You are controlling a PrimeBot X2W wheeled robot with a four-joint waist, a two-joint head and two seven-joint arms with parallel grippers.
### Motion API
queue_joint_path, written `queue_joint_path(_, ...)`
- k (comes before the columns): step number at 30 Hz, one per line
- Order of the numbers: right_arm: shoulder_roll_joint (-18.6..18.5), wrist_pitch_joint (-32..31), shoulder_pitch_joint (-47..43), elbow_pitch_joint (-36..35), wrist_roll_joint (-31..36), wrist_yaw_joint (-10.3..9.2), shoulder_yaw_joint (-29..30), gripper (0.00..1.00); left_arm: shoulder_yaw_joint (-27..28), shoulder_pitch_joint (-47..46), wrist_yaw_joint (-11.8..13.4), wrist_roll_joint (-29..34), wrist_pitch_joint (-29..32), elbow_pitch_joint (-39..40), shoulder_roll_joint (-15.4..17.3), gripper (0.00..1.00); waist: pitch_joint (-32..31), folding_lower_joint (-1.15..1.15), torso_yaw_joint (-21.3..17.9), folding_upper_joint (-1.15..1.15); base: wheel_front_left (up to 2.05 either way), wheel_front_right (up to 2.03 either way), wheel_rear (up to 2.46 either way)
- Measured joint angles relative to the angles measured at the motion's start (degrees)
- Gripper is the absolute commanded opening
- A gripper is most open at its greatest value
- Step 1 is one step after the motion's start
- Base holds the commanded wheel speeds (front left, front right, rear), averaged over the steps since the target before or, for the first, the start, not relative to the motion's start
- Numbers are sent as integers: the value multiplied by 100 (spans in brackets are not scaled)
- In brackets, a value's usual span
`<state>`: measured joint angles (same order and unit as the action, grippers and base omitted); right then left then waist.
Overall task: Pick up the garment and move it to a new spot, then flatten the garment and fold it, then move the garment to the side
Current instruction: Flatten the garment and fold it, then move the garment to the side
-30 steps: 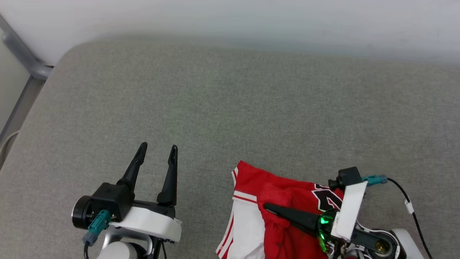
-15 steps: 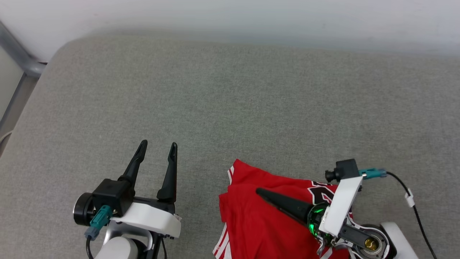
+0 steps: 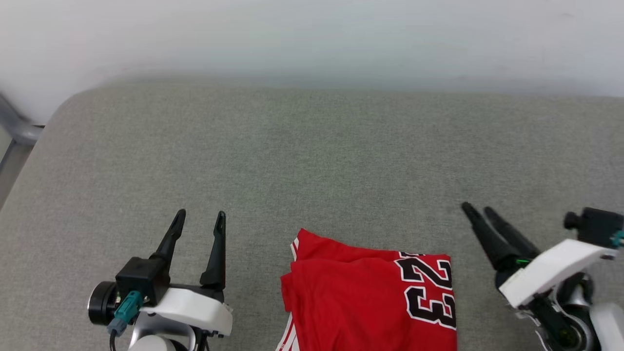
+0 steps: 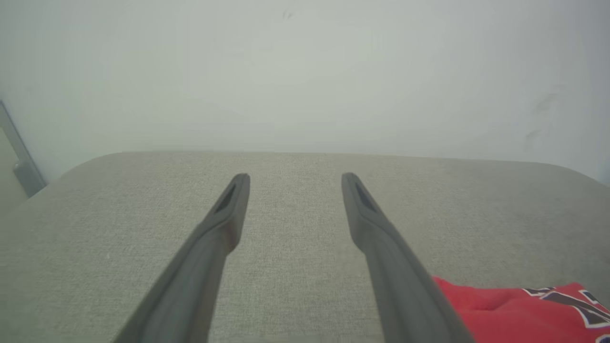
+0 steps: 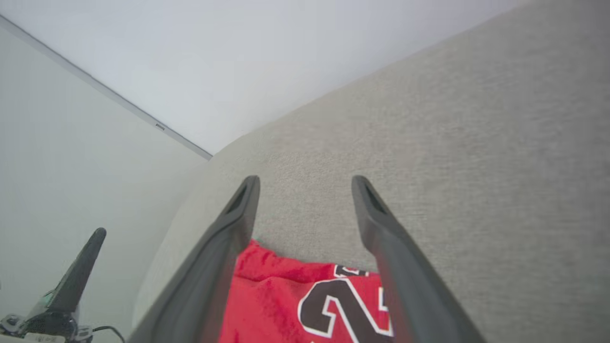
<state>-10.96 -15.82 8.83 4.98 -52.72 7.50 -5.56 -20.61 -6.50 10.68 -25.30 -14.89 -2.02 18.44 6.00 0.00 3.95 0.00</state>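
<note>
Garment (image 3: 370, 297) lies folded at near edge of grey cushion (image 3: 312, 161), left gripper (image 3: 201, 214) spread wide and empty to its left, right gripper (image 3: 477, 208) spread wide and empty to its right.

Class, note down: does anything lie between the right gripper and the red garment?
Nothing visible does. The right gripper is open, to the right of the garment, with just a strip of grey cushion between them.
</note>
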Motion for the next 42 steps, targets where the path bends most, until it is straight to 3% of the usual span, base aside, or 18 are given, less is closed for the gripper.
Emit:
queue_joint_path(10,44,1060,-625,-332,2137,0,1055,100,40,275,75,34,-1,-215,55,100,-385,0,-206,0,0,0,0)
queue_joint_path(16,242,1477,-1079,-840,3288,0,1076,100,71,396,115,-9,0,-310,75,100,-655,0,-236,0,0,0,0)
queue_joint_path(23,457,1737,-1586,-1125,4157,1,869,100,148,534,143,-49,-1,-425,52,100,-818,-1,-218,0,0,0,0)
queue_joint_path(37,721,1536,-2007,-1484,4267,2,1017,100,405,866,157,44,-2,-428,-81,100,-961,-1,-259,0,0,0,0)
queue_joint_path(42,771,1224,-2090,-1535,4006,2,1226,100,443,850,73,144,-2,-447,-176,100,-953,0,-210,0,0,0,0)
